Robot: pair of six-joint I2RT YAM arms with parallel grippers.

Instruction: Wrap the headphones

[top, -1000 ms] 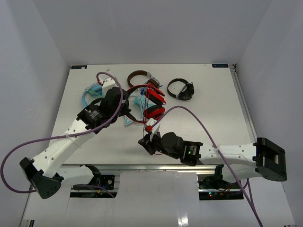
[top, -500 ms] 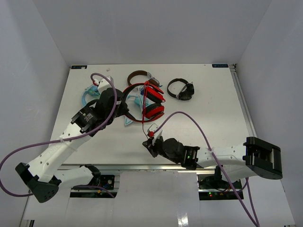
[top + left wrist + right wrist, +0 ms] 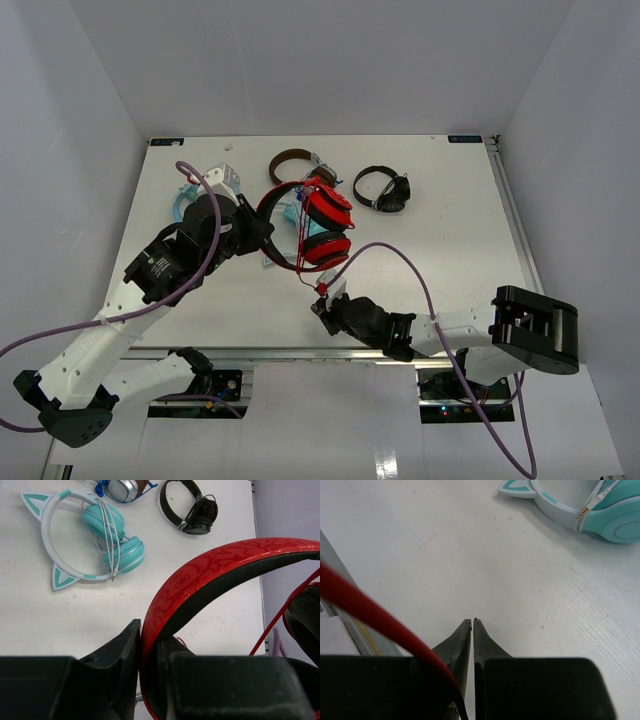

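The left fingers [image 3: 120, 650] are clenched on the black-lined red headband of the red headphones [image 3: 325, 225]. The band stands edge-on in the narrow gap between them and arches away to the right in the left wrist view. The right fingers [image 3: 461, 639] are pressed almost together, with only a hairline slit at the tips. The thin red cable [image 3: 375, 615] crosses the wrist view from the left and runs down into the slit near the fingers' base, so it looks pinched there. The tips hang low over the bare worktop [image 3: 440, 260], near its front edge.

The red headphones sit around the middle of the worktop, with both black-padded ear cups turned toward the right arm. Held by the band, they look raised off the surface. The cable drops from the ear cups to the right fingers just in front of them.

Counted, there are four sets of headphones:
- one red set, in the grip;
- one small black set [image 3: 385, 190], lying toward the far right;
- one brown-banded set with silver cups [image 3: 290, 158], at the far edge;
- one teal set with a white cat-ear band [image 3: 124, 555] and a white lead draped over its cups, lying flat behind the red one.

A teal curve [image 3: 179, 208] shows beside the left arm, and I cannot tell what it belongs to.
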